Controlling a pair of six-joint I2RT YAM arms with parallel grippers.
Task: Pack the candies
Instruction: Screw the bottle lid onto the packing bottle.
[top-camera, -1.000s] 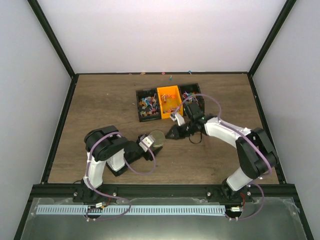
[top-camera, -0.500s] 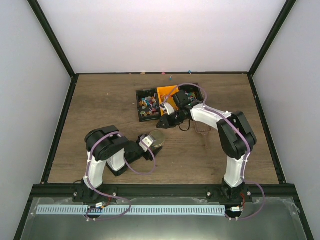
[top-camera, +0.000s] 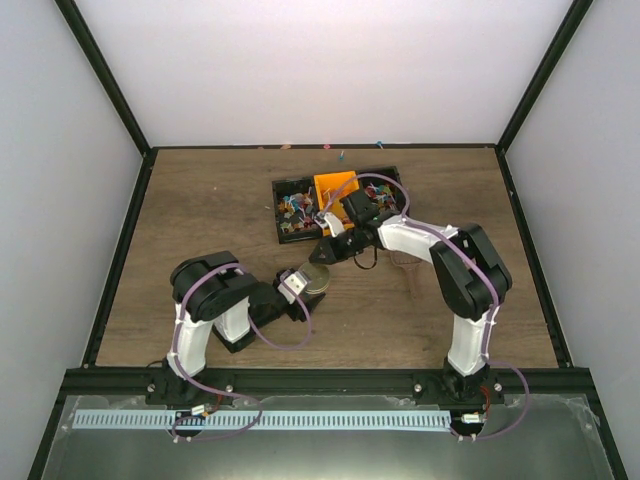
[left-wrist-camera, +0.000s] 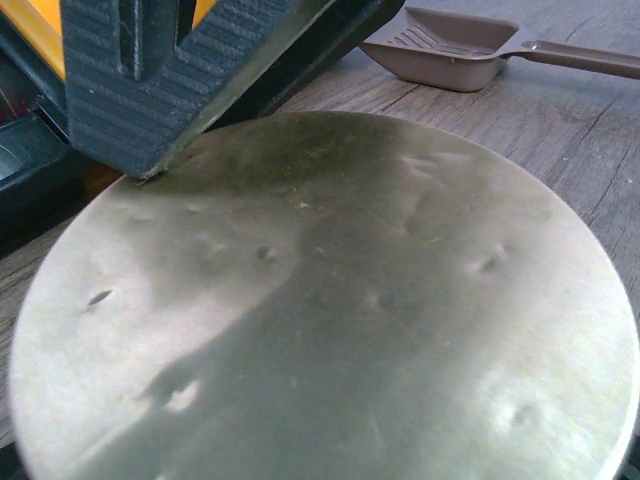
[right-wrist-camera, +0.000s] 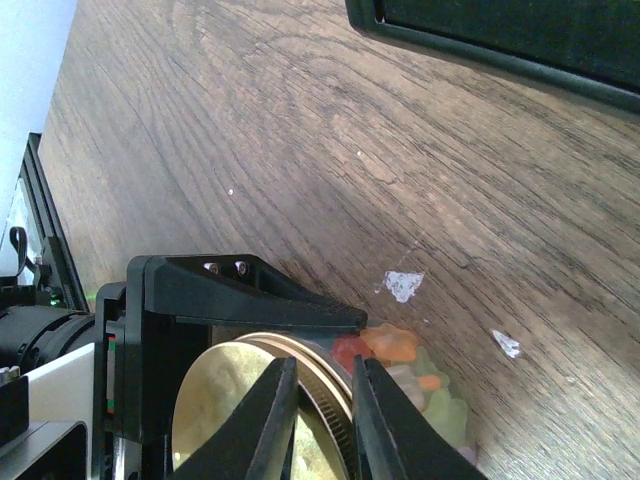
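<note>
My left gripper (top-camera: 306, 282) holds a clear jar upright near the table's middle. A round tan lid (top-camera: 316, 272) caps the jar and fills the left wrist view (left-wrist-camera: 330, 300), hiding my left fingers there. My right gripper (top-camera: 321, 254) has come down onto the lid. In the right wrist view its two fingers straddle the lid's rim (right-wrist-camera: 325, 366), not yet closed on it. Soft red, orange and green candies (right-wrist-camera: 400, 355) show through the jar wall. One left finger (right-wrist-camera: 250, 295) lies along the jar. Many tiny wrapped candies (top-camera: 295, 208) fill the bins.
A row of bins stands behind the jar: black (top-camera: 296, 208), orange (top-camera: 336, 188), black (top-camera: 388, 192). A brown scoop (left-wrist-camera: 450, 48) lies on the table right of the jar. A few loose sweets (top-camera: 342, 155) lie near the back edge.
My right gripper has swung left from beside the bins and come down onto the lid's rim. The left arm and jar have stayed put.
</note>
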